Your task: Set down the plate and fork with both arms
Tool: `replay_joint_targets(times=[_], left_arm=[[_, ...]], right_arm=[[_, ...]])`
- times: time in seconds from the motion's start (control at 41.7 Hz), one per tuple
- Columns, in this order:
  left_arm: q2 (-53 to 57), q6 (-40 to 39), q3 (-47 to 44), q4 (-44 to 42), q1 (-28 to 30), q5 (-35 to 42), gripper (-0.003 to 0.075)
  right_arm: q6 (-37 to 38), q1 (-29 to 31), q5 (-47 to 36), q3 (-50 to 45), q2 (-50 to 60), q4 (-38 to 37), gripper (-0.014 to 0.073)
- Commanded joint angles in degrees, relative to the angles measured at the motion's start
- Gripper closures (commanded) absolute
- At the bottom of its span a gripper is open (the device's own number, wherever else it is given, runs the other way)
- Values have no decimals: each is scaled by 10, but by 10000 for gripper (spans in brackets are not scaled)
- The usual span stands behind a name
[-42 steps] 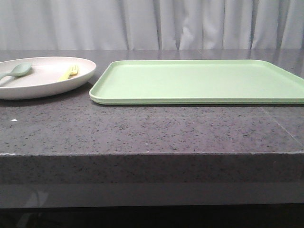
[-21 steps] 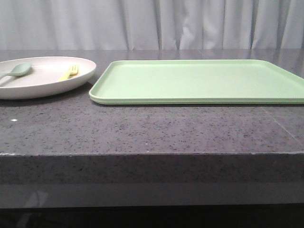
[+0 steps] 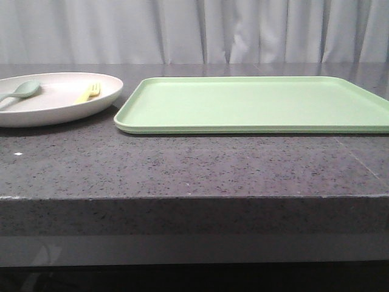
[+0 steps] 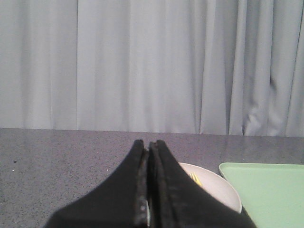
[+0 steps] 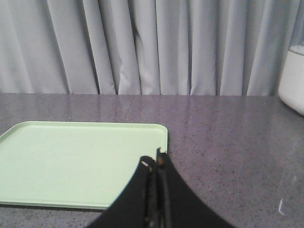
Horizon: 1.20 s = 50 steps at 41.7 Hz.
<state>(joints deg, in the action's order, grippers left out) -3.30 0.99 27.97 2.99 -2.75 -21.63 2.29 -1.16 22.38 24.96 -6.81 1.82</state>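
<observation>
The pale cream plate (image 3: 55,106) lies at the table's far left, just left of the light-green tray (image 3: 255,103). On the plate rest the small yellow fork (image 3: 89,93) and a grey-green spoon (image 3: 21,91). Neither arm shows in the front view. In the left wrist view my left gripper (image 4: 148,143) is shut with nothing between its black fingers; the plate (image 4: 218,190) and fork (image 4: 195,178) peek out just beyond them. In the right wrist view my right gripper (image 5: 154,162) is shut and empty, over the near right corner of the tray (image 5: 71,161).
The dark speckled stone table (image 3: 194,167) has its front edge near the camera. A grey curtain (image 3: 194,30) hangs behind it. A white container (image 5: 292,78) stands on the table to the tray's right in the right wrist view.
</observation>
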Motion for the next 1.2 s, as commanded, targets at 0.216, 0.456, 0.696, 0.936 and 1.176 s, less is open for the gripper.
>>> replay_joint_targets(times=[0.216, 0.456, 0.696, 0.936, 1.176], left_arm=[[-164, -4, 166, 4, -5, -98, 741], [-219, -4, 162, 4, -5, -91, 741], [-234, -4, 162, 4, -5, -99, 741], [-234, -4, 162, 4, -5, -98, 740], [-234, -36, 162, 0, -5, -93, 564]], right_arm=[[-6, 2, 106, 167, -152, -4, 711], [-6, 2, 115, 166, -206, -4, 711], [-6, 2, 106, 166, -208, -4, 711], [-6, 2, 108, 166, -208, -3, 711], [-6, 2, 107, 166, -208, -4, 463]])
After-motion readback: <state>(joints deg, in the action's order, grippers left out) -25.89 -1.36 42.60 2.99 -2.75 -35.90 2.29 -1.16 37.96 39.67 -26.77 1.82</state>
